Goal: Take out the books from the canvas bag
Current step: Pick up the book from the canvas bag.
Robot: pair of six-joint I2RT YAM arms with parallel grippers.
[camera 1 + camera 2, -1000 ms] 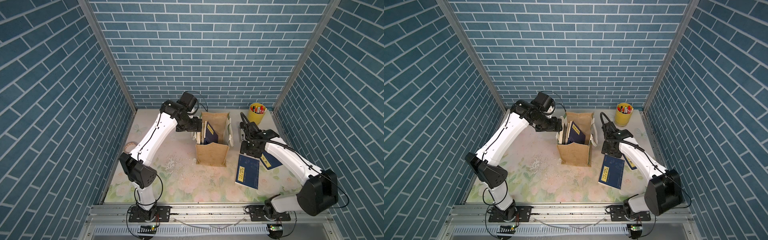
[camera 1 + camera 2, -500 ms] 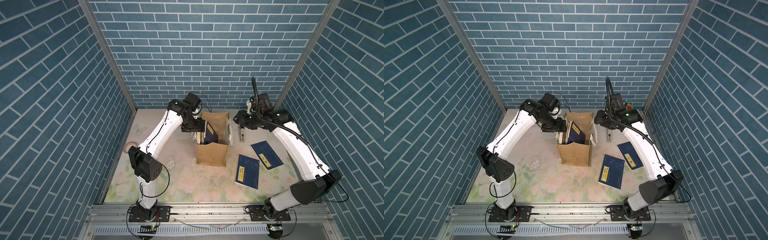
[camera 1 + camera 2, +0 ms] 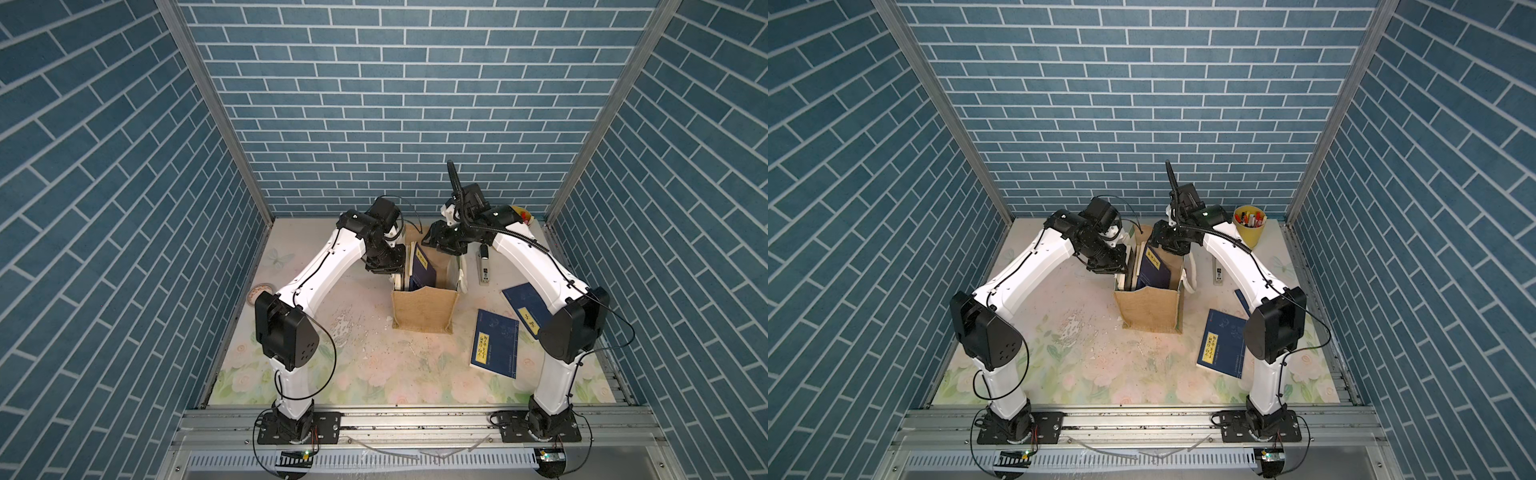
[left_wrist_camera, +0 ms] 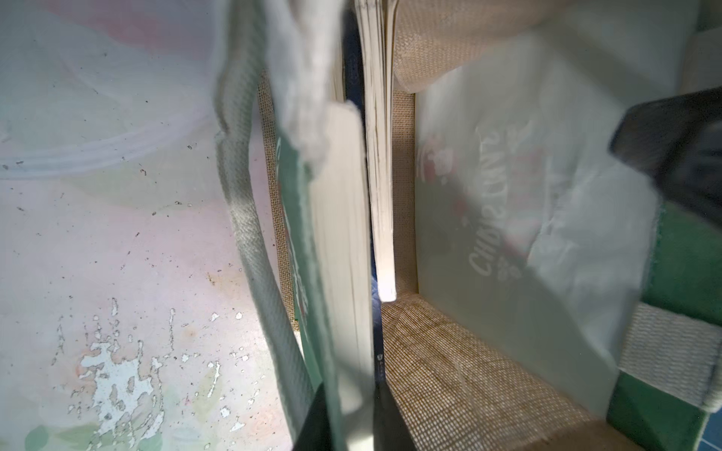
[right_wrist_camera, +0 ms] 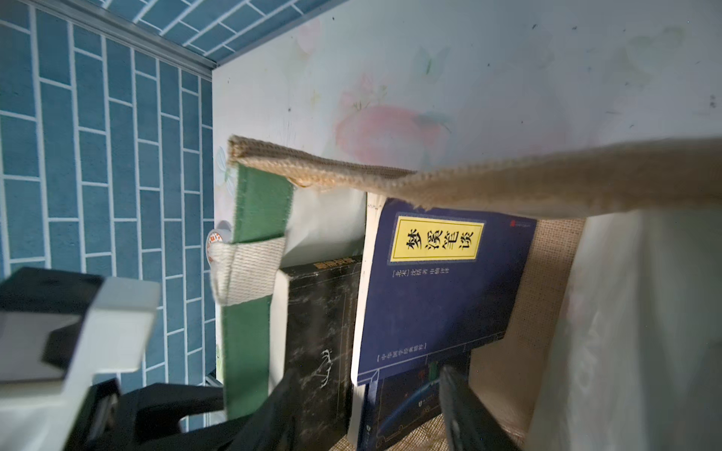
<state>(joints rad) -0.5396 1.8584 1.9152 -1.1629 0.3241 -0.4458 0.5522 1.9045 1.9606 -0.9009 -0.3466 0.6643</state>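
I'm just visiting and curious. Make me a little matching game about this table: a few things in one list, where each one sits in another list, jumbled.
Things:
1. canvas bag
2. pen cup
3. blue book with the yellow title label
4. blue book nearest the front edge

Places:
A. lying flat on the table, cover up
B. standing upright mid-table
C. at the back, near a corner
D. leaning inside the bag

Pairs: 1-B, 2-C, 3-D, 4-A
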